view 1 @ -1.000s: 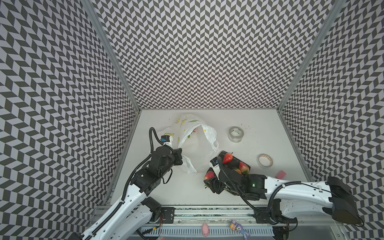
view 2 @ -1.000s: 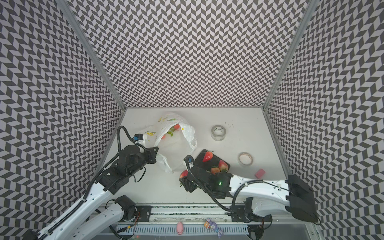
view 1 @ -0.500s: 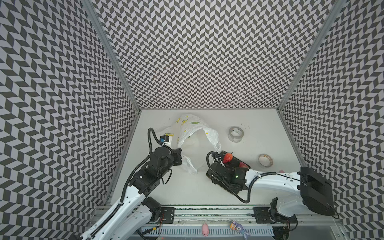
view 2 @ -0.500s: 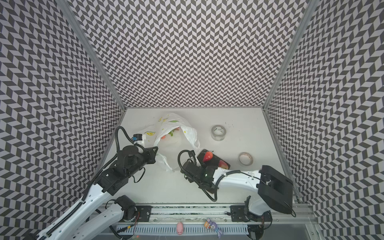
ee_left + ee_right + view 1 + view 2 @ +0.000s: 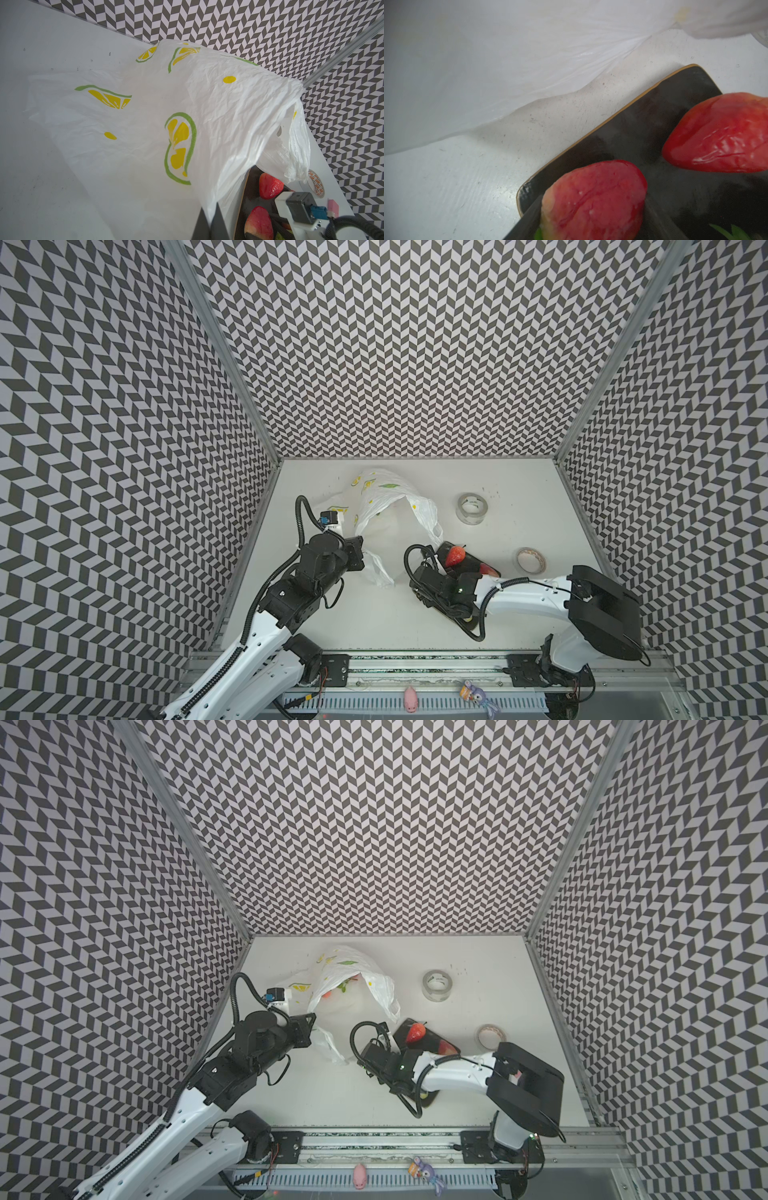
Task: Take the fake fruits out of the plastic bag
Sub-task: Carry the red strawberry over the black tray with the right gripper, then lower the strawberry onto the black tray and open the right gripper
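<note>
Though out of play, nearest of all: pig [image 5: 410, 699] on the front rail [image 5: 415, 672]. Next, over the desk [image 5: 374, 614], right gripper [image 5: 592, 202] low above the plate [image 5: 654, 116], jaws part-spread and, as far as can be told, clamped on a strawberry [image 5: 591, 187], tip outward, green cap at the root. Beside it on the plate, a second strawberry [image 5: 455, 556], loose. Level with that, off to the side, tan roll [image 5: 530, 560]. Across the desk, left gripper [image 5: 209, 220] with jaws together, pinching the bag [image 5: 386, 497] by its rim and tenting the mouth up toward the plate. Deeper, through that mouth, more fruit [image 5: 329, 994] inside: something red-orange with green beside it. Farthest back, clear roll [image 5: 471, 509], well apart.

Judging from this, watch the release: from too high, likely to roll the glossy strawberry off the plate or knock the second one loose. Mind the left pinch too; with thin, slick film, easy to lose, and then the mouth collapsed over the remaining fruit. Beware the loose handle [image 5: 430, 522] near the plate on any reach back in: prone to snagging and dragging the plate along.
</note>
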`<state>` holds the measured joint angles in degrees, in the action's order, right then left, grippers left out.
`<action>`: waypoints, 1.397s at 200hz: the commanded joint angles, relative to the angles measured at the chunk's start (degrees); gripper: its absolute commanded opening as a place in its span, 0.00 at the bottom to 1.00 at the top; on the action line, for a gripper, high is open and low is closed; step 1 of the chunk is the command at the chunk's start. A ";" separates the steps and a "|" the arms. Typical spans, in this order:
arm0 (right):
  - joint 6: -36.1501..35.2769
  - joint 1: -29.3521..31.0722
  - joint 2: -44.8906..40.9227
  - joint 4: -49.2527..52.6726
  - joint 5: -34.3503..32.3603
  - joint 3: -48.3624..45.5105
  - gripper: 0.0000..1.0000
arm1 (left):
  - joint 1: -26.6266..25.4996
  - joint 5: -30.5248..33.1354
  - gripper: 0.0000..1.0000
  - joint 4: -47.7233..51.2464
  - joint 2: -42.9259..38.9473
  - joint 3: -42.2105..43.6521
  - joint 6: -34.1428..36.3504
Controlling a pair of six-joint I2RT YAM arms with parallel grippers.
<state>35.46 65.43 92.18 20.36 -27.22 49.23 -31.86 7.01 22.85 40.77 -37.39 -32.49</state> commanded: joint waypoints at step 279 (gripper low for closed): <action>-9.39 -5.77 16.30 -22.71 15.72 22.98 0.38 | -0.14 1.78 0.00 4.56 -1.40 -2.78 1.53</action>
<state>27.57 60.77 102.52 -2.46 -14.17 66.57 -31.86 7.77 25.96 40.36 -37.65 -32.21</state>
